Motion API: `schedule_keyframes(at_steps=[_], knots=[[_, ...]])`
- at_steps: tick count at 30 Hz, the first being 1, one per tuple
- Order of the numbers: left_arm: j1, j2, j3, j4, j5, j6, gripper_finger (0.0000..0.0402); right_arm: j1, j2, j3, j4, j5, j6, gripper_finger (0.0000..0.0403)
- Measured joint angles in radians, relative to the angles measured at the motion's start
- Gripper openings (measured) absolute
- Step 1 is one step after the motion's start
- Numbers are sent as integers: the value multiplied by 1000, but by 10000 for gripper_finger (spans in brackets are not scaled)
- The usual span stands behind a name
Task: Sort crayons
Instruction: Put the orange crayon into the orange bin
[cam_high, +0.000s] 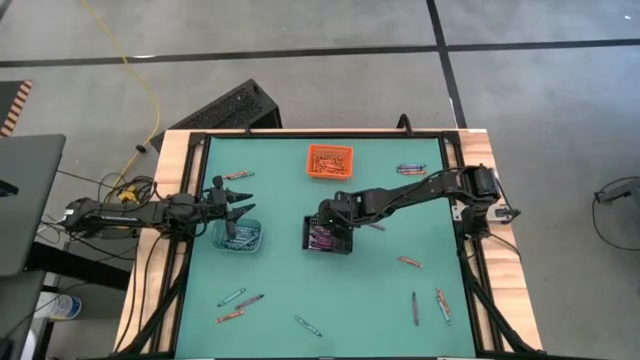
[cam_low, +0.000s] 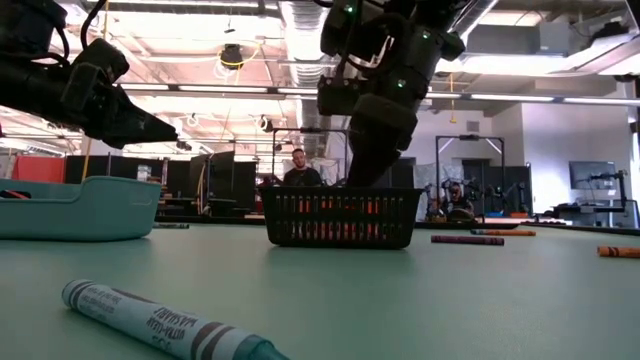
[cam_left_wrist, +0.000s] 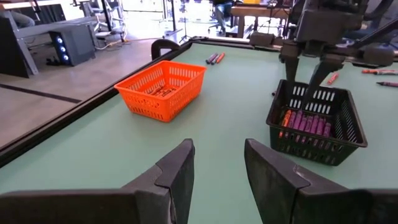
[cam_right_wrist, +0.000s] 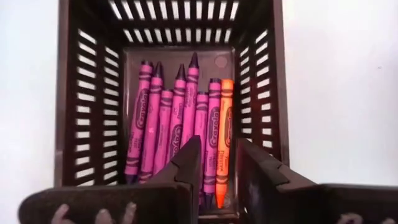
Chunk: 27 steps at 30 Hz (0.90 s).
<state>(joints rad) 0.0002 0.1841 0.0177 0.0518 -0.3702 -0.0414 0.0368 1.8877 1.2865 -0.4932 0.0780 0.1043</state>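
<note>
Left gripper (cam_high: 243, 203) hovers over the clear bin (cam_high: 238, 236) at the mat's left side, fingers spread with nothing between them; the left wrist view shows the empty gap. Blue/grey crayons (cam_high: 236, 240) lie in that bin. Loose crayons in front of it, toward the near edge: a small cluster (cam_high: 238, 304) at the lower left, one more (cam_high: 307, 324) further right. One crayon (cam_high: 237, 176) lies near the far left corner.

Orange bin (cam_high: 330, 160) sits at the far middle with orange crayons inside. Black bin (cam_high: 327, 236) sits mid-mat; right gripper (cam_high: 325, 222) is directly above it, fingertips down inside the rim. Fingers (cam_right_wrist: 189, 163) are parted, a narrow gap, nothing pinched. Right wrist view: purple crayons (cam_right_wrist: 174, 124) lie side by side on the bin floor, one orange crayon (cam_right_wrist: 223, 140) at the end of the row.

Right side: three crayons (cam_high: 410, 169) near the far edge, one (cam_high: 408, 262) mid-right, several (cam_high: 430, 305) near the front right. Low view shows a grey-green crayon (cam_low: 170, 325) close to the camera.
</note>
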Motion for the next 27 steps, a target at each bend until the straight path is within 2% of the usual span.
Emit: schedule_keyframes(at_steps=[12,23,27], knots=[[0,-1,0,0,0,0,129,0,122,12,18,19,-7,97],[0,-1,0,0,-1,0,129,0,95,7,24,24,-23,94],[0,-1,0,0,-1,0,129,0,98,7,25,21,-45,66]])
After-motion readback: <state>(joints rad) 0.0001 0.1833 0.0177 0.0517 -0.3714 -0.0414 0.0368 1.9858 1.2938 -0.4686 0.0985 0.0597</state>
